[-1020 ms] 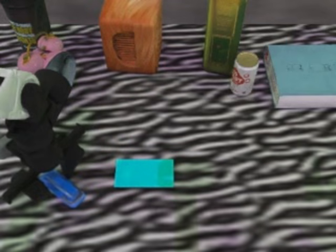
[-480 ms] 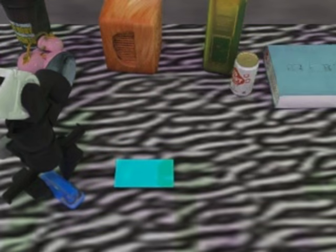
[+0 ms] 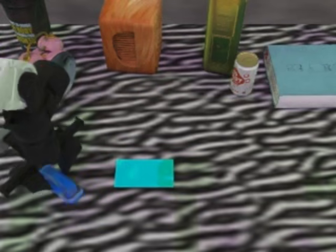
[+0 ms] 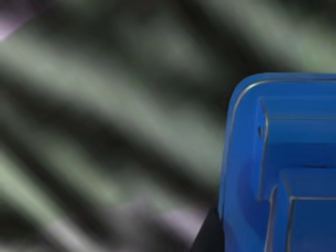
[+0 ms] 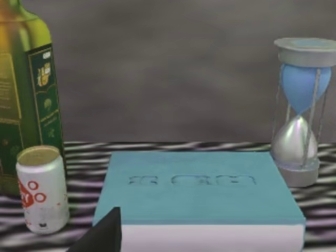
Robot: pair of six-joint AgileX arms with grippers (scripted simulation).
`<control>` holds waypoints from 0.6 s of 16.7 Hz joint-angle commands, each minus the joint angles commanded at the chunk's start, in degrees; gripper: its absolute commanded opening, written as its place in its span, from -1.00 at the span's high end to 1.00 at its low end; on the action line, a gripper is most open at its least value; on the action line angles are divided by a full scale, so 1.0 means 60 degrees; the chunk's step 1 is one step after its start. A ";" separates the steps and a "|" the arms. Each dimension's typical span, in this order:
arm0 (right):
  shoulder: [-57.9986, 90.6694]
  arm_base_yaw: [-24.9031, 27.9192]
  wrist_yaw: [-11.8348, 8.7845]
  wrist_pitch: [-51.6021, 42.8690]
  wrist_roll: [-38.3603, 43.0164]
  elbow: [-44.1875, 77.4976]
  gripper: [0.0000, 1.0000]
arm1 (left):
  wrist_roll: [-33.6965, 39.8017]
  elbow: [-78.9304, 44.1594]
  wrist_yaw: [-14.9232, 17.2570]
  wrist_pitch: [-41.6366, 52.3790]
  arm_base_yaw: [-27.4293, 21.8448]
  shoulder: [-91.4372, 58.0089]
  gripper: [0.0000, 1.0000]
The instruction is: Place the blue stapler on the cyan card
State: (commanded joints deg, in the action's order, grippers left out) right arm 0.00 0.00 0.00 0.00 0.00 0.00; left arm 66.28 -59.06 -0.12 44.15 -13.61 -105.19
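The blue stapler [image 3: 63,186] is at the table's front left, its near end sticking out from under my left gripper [image 3: 50,176]. That gripper is shut on it. In the left wrist view the stapler [image 4: 283,157] fills the right side of the picture close up, with one dark fingertip [image 4: 210,239] pressed against its side. The cyan card [image 3: 144,173] lies flat to the right of the stapler, apart from it and bare. My right arm is outside the top view. Its wrist view shows one dark fingertip [image 5: 107,231] set well off to the side, with nothing held.
Along the back stand an orange box [image 3: 131,34], a green bottle [image 3: 224,34], a white can [image 3: 244,73] and a thick light-blue book [image 3: 304,73]. A pink object [image 3: 39,52] and a dark bottle [image 3: 26,21] sit behind the left arm. An hourglass [image 5: 299,110] stands beyond the book.
My left gripper has shifted slightly left and toward the back, and the stapler has moved with it. The card and the right arm's view have not changed.
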 joint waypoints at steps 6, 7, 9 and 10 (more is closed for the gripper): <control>0.0000 0.0000 0.0000 0.0000 0.0000 0.0000 -1.00 | 0.0021 -0.1429 -0.0003 0.2574 0.0088 0.0997 1.00; 0.0000 0.0000 0.0000 0.0000 0.0000 0.0000 -1.00 | 0.0008 -0.1606 -0.0003 0.2853 0.0098 0.1151 1.00; 0.0000 0.0000 0.0000 0.0000 0.0000 0.0000 -1.00 | -0.0011 -0.1792 -0.0003 0.3115 0.0110 0.1325 1.00; 0.0000 0.0000 0.0000 0.0000 0.0000 0.0000 -1.00 | -0.0012 -0.1795 -0.0003 0.3119 0.0110 0.1328 1.00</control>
State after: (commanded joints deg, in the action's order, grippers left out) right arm 0.00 0.00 0.00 0.00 0.00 0.00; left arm 66.21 -69.83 -0.14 62.87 -12.95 -97.22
